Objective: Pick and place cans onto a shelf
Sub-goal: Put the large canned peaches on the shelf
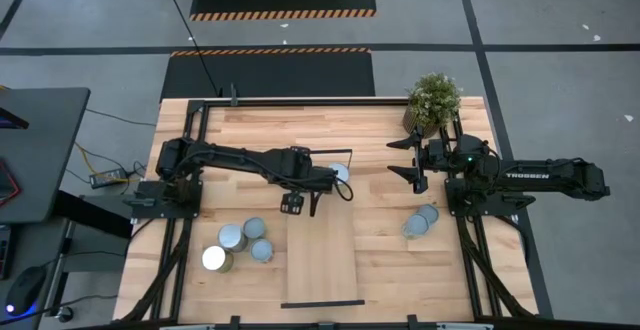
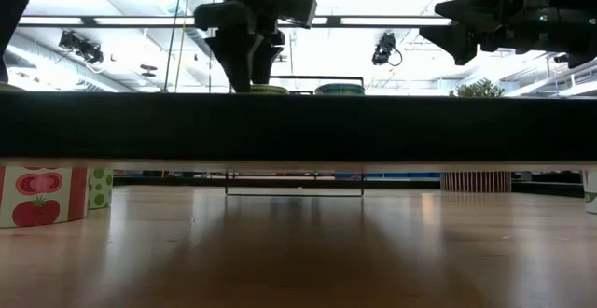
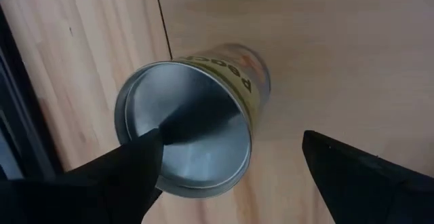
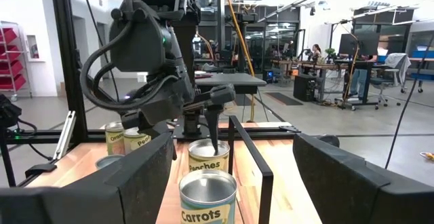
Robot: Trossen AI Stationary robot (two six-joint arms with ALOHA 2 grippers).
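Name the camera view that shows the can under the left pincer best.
Left wrist view: the can sits left of centre, rim and label plain, between the open left pincer. The high view shows only a small top, the low view a sliver on the shelf, the right wrist view its side.

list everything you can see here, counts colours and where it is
left cans: four, silver tops, on table left of shelf
right cans: two, silver tops, on table right of shelf
shelf cans: two, labelled Carrots and Peaches, at shelf's far end
shelf: one, pale wood, black end bars, mid-table
potted plant: one, green, far right corner
table: one, light wood
left pincer: open, above a shelf can
right pincer: open, raised, right of shelf
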